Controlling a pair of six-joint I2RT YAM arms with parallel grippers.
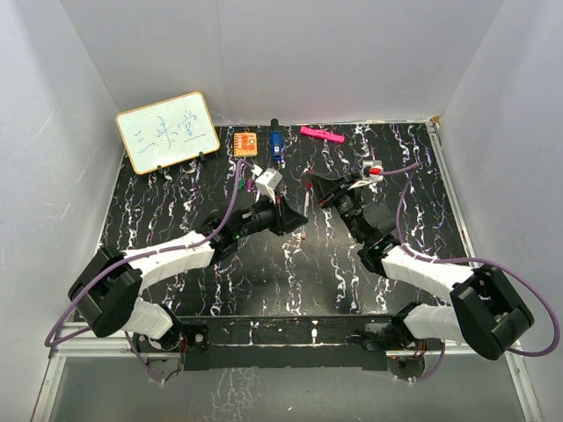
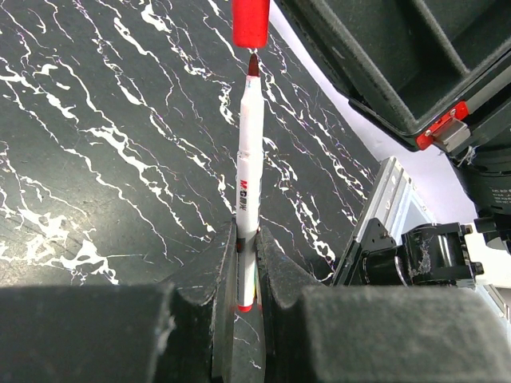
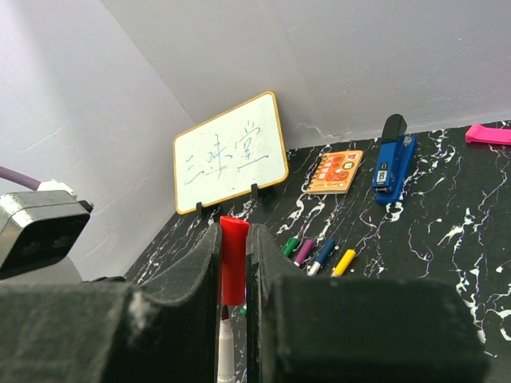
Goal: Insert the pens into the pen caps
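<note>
My left gripper (image 2: 246, 257) is shut on a white-barrelled pen (image 2: 247, 159) with a red tip, gripping it near its red tail end. It shows in the top view (image 1: 299, 218) at the table's middle, with the pen (image 1: 305, 211) pointing away. My right gripper (image 3: 234, 239) is shut on a red pen cap (image 3: 234, 263), also seen in the left wrist view (image 2: 250, 20). The pen's tip (image 3: 226, 351) sits just at the cap's open mouth, in line with it. The right gripper (image 1: 317, 186) faces the left one.
Green (image 3: 289, 246), purple (image 3: 304, 251), blue (image 3: 322, 255) and yellow (image 3: 344, 262) pen pieces lie in a row on the black marbled table (image 1: 264, 281). Behind them stand a whiteboard (image 3: 231, 152), an orange notebook (image 3: 335, 171), a blue stapler (image 3: 394, 155) and a pink bar (image 3: 489, 134).
</note>
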